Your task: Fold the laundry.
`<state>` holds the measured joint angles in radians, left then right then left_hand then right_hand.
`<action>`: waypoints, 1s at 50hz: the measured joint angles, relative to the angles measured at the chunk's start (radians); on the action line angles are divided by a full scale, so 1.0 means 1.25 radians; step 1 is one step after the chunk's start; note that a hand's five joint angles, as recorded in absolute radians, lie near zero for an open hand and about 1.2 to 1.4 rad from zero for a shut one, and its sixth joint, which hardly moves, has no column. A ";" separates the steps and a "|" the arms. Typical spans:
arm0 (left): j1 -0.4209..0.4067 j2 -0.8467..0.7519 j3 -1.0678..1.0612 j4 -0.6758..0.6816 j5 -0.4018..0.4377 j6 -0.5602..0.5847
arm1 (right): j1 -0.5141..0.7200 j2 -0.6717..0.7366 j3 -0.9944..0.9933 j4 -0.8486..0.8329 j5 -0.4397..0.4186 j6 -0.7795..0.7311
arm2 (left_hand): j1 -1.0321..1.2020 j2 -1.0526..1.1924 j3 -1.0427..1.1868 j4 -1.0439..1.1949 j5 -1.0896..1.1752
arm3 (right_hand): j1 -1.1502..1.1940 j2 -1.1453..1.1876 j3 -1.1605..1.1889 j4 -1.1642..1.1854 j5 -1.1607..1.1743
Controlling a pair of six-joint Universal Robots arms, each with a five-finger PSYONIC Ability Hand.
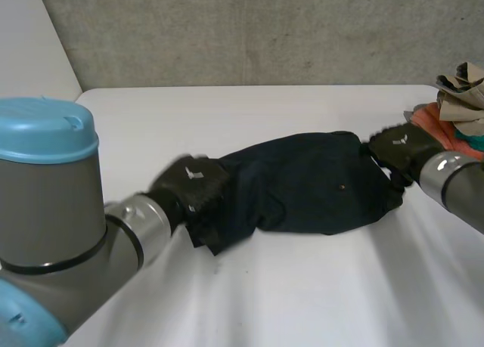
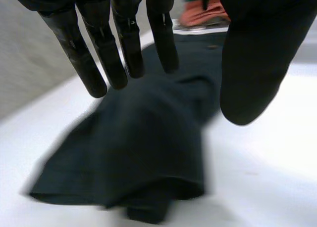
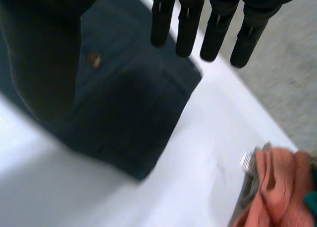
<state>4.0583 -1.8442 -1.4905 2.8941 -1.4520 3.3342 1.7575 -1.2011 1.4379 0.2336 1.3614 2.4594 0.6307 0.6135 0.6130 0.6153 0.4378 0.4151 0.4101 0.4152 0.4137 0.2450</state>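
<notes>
Head view, dark garment (image 1: 302, 184): lies crumpled lengthwise across the middle of the white desk (image 1: 302, 302).
Head view, left hand (image 1: 193, 182): at the garment's left end, over a rumpled corner of the cloth.
Head view, right hand (image 1: 399, 147): at the garment's right end, against its far edge.
Head view, pile of clothes (image 1: 457, 105): beige, salmon and teal pieces heaped loose on the desk's far right corner, just beyond the right hand.
Left wrist view, left hand (image 2: 257, 54): fingers (image 2: 94, 64) straight and spread apart from the thumb, grasping nothing.
Left wrist view, dark garment (image 2: 138, 153): bunched on the desk (image 2: 267, 177) under the palm, running off past the fingertips toward the pile of clothes (image 2: 205, 14).
Right wrist view, right hand (image 3: 42, 54): fingers (image 3: 215, 36) straight, side by side, well clear of the thumb and empty.
Right wrist view, dark garment (image 3: 133, 118): flat under the palm, one squared corner lying on the desk (image 3: 188, 172) just past the fingertips; a small tan mark (image 3: 93, 60) shows on the cloth beside the thumb.
Right wrist view, pile of clothes (image 3: 277, 187): salmon cloth partly under other pieces, apart from the garment's corner.
</notes>
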 measured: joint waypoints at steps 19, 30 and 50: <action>0.038 -0.255 0.150 0.028 -0.081 0.041 | -0.112 0.136 0.070 -0.153 -0.192 -0.180 | -0.264 -0.248 -0.245 -0.256 -0.260 | 0.017 0.001 -0.003 -0.010 -0.035; 0.043 -0.389 0.277 0.048 -0.133 0.220 | -0.094 0.197 0.046 -0.284 -0.226 -0.155 | -0.247 -0.236 -0.235 -0.241 -0.240 | 0.030 0.033 0.030 0.043 0.043; 0.041 -0.509 0.379 0.220 -0.126 0.295 | -0.031 0.327 -0.091 -0.382 -0.191 -0.092 | 0.380 0.388 0.384 0.379 0.364 | 0.305 0.316 0.308 0.309 0.295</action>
<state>4.1095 -2.4805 -1.0163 3.1687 -1.6093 3.7029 1.7192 -0.7927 1.3245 -0.2438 1.1222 2.3447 1.1056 1.0990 1.0934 1.0891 0.8933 0.7966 0.8055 0.8003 0.8000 0.6136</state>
